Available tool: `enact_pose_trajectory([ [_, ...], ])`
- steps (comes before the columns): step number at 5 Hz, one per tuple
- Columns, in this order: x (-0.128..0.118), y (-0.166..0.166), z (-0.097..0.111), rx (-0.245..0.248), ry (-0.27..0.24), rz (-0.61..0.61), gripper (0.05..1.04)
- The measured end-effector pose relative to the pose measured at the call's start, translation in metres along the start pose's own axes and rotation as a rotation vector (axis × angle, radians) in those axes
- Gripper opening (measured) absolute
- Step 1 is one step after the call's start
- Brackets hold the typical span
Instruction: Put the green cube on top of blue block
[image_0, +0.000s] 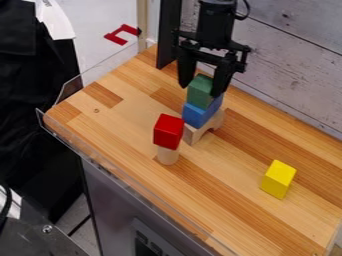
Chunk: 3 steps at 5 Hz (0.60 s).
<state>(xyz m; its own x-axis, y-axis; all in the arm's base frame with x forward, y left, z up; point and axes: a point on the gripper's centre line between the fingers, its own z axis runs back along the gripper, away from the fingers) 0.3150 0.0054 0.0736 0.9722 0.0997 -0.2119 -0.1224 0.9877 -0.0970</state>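
Observation:
The black gripper (200, 90) hangs over the back of the wooden counter, open around the green cube (200, 91), with one finger at each side of it. Directly below the cube is the blue block (196, 116), and the green cube's underside appears to meet its top. The blue block rests on a natural wood arch block (192, 135). The right finger hides part of the cube's right side.
Just left and in front of the stack, a red cube (167, 132) tops a pale wooden cylinder (167, 155). A yellow block (278, 179) stands at the right. A clear rim (123, 175) edges the counter's front; a plank wall (287, 65) runs behind.

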Motion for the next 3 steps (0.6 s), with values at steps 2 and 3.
enact_pose_trajectory([
  [2,-0.017,-0.006,0.058,0.006,-0.164,0.006,1.001],
  [3,-0.034,-0.009,0.081,0.016,-0.222,-0.005,1.001],
])
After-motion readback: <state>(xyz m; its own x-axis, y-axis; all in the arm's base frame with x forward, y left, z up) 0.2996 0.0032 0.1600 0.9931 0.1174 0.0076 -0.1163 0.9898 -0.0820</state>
